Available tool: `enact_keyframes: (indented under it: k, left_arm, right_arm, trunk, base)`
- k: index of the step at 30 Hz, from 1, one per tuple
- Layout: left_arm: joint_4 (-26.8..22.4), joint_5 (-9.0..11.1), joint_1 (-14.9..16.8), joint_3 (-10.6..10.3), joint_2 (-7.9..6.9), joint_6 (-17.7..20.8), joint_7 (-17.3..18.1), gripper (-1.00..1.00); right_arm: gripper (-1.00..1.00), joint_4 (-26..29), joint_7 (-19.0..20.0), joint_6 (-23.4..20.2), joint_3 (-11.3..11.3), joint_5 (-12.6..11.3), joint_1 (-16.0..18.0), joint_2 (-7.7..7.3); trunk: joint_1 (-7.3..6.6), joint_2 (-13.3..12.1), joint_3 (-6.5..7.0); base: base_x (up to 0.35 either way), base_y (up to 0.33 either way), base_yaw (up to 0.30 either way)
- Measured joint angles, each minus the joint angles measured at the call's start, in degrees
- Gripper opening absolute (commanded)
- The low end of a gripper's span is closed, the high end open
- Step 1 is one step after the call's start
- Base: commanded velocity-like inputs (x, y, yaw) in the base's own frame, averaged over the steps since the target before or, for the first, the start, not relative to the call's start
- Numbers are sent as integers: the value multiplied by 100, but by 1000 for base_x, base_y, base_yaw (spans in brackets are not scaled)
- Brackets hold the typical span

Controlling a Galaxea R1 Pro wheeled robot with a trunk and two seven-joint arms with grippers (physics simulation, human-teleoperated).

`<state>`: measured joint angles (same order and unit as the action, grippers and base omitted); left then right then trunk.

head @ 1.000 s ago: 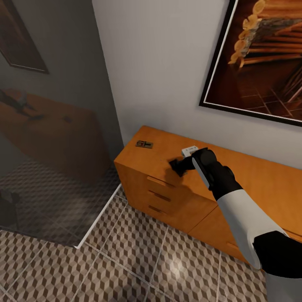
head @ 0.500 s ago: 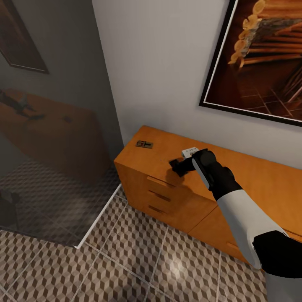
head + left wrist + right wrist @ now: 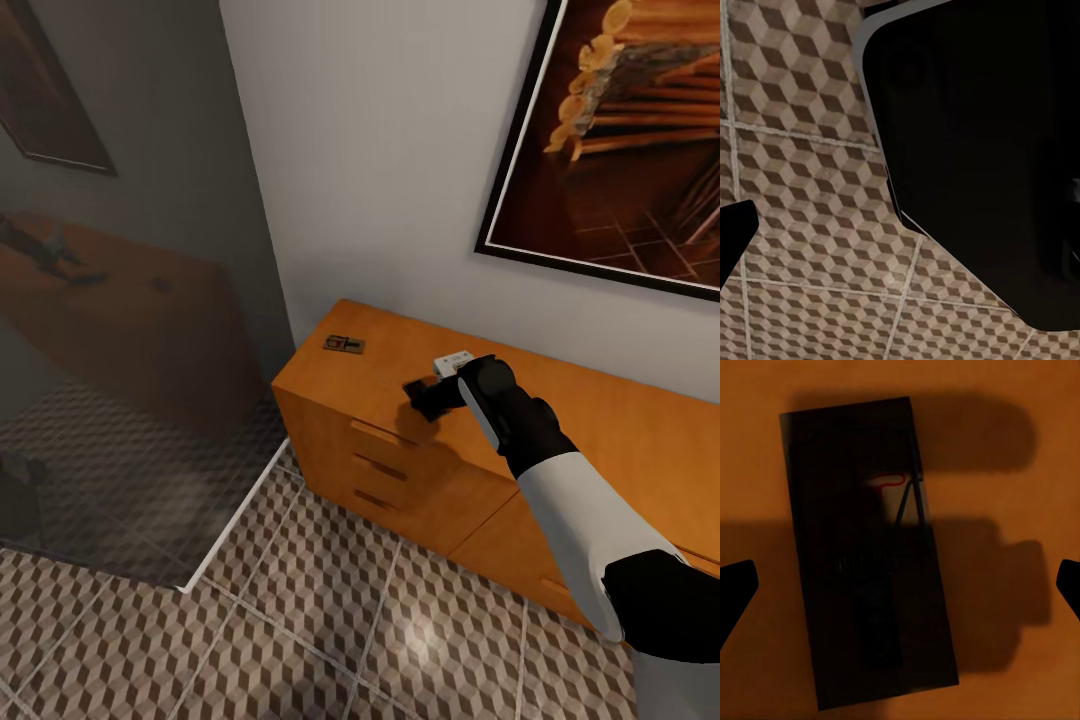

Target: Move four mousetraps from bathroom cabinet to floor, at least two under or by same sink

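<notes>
Bathroom floor (image 3: 330, 620): cube-patterned tiles with pale grout lines, nearest the camera in the head view; also seen in the left wrist view (image 3: 802, 187) beside a large black body
Left hand: one dark fingertip pokes in at an edge of the left wrist view over the tiles; I cannot tell how its fingers stand
Right arm: white and black, reaching from the lower right of the head view out over the cabinet top
Right hand (image 3: 420, 397): fingers spread apart, poised over the cabinet top near its front edge; in the right wrist view the two dark fingertips (image 3: 735, 592) sit wide at either side, gripping nothing
Mousetrap under the hand (image 3: 870, 555): lies flat on the cabinet top between the spread fingers, in deep shadow, wire parts and a red bit showing
Cabinet (image 3: 400, 470): orange-brown, drawers with slim handles, against the white wall
Second mousetrap (image 3: 343, 344): flat on the cabinet top near its far left corner, well apart from the hand
Glass panel (image 3: 120, 300): dark tinted, at the left
Picture (image 3: 620, 140): dark-framed, on the wall above the cabinet
</notes>
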<state>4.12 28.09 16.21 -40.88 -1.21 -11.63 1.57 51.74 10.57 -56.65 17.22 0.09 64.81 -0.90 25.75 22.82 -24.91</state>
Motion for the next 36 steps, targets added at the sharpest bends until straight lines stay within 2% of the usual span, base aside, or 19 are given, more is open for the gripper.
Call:
enact_keyframes:
  k: [13, 36]
  left_arm:
    - [0, -1, 0, 0, 1, 0, 1, 100]
    - [0, -1, -1, 3, -2, 0, 1, 100]
  right_arm:
    - [100, -196, -5, 2, -4, -2, 3, 8]
    - [100, -196, -4, 3, -3, 1, 3, 9]
  trunk:
    - [-1, 2, 1]
    - [-1, 2, 1]
  base:
    - [0, 0, 0]
    - [0, 0, 0]
